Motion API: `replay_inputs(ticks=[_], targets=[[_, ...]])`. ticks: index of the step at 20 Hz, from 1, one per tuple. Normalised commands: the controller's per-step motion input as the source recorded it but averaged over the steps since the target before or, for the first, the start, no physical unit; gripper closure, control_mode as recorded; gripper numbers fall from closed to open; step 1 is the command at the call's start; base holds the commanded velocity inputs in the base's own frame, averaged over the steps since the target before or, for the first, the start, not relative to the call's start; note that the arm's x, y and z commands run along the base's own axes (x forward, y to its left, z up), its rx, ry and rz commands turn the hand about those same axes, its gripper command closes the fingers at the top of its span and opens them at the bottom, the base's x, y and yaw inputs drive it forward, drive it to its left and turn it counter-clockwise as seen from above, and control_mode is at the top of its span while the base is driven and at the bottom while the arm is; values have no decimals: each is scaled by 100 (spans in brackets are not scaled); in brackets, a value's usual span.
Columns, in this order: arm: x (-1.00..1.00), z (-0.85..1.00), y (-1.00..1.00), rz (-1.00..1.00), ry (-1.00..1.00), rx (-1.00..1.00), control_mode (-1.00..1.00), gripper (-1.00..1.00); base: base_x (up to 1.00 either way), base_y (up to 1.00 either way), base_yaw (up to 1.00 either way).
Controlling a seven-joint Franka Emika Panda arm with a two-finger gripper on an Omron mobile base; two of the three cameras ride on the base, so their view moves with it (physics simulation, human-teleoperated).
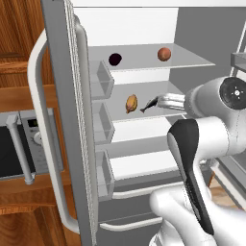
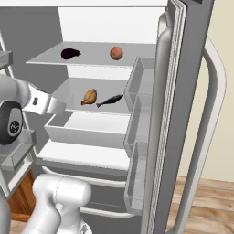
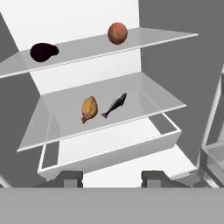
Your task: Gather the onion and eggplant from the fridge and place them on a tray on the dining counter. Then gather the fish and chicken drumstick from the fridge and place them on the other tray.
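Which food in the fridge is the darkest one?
The eggplant, almost black, on the top shelf's left end in the hand view. The onion beside it is reddish-brown; the drumstick golden; the fish grey.

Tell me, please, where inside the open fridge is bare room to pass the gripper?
Upper glass shelf: free between dark purple eggplant and round orange-brown onion. Middle shelf: bare at both sides; crowded in the centre, where golden drumstick and dark fish lie close.
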Motion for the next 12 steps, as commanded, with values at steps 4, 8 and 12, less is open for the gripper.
replay_inputs(ticks=[4,8,12], targets=[[-1,7,-8,0,-1,0,-100,-100,0,0,0],[0,4,-24,0,-2,0,-100,-100,0,0,0],[0,9,-33,0,-1,0,-100,-100,0,0,0]])
